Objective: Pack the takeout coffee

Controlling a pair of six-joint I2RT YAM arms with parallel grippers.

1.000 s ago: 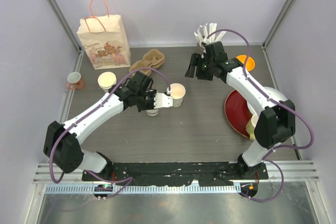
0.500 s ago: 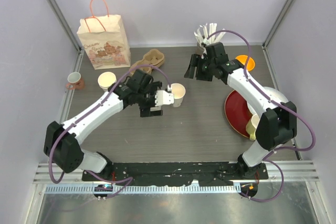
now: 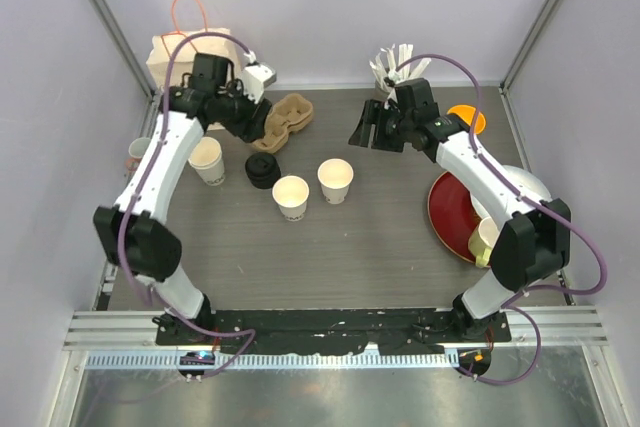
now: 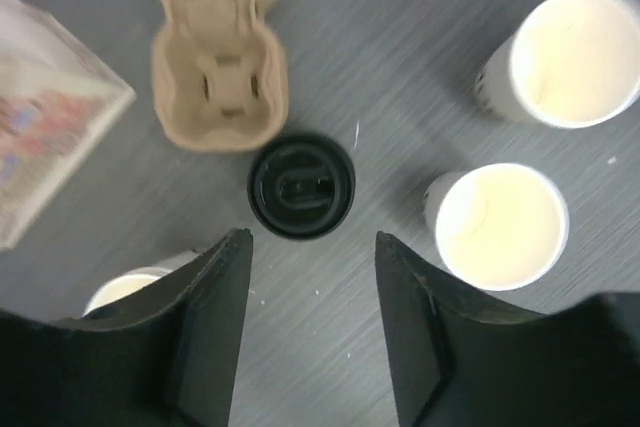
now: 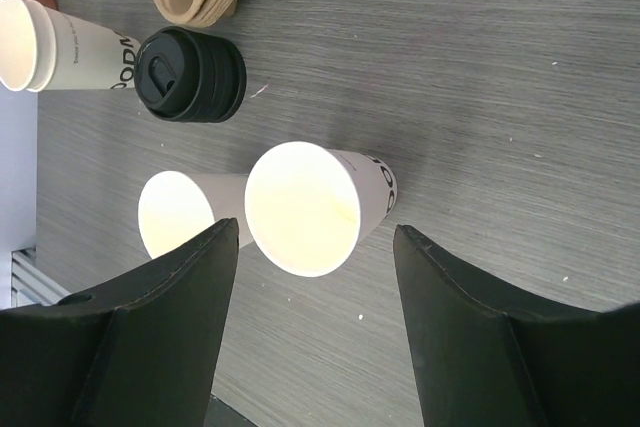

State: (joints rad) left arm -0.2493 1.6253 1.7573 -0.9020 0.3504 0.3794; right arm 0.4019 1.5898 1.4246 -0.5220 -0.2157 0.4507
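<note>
- Overhead, the left gripper (image 4: 312,242) hangs with its jaws parted and nothing between them, looking down at a slant on a stack of black lids (image 4: 301,187).
- Just to the right of those lids stands the takeout coffee cup (image 3: 291,197), upright, open-mouthed and without a lid, near the middle of the worktop (image 3: 380,247).
- A second open cup (image 3: 336,180) stands just beside it, not touching. I cannot say for certain which of the two is meant for packing, so I take the nearer one.
- The right gripper (image 5: 315,230) hovers beyond the second cup, its jaws spread and empty.
- Farther out, a cardboard cup carrier (image 3: 288,115) lies at the back and a paper bag (image 3: 165,52) stands partly hidden behind the left arm. A nested cup stack (image 3: 207,160) is left of the lids.
- The cup is thin paper, so it is probably very light, easy to tip with a nudge, and soft in the wall.
- The best hold is likely across the body a little below the rolled rim, where the rim stiffens the wall and the taper keeps the cup from sliding down out of the jaws.
- A gentle squeeze should be enough. Too hard a squeeze would likely push the mouth out of round, and a lid would then seat badly.
</note>
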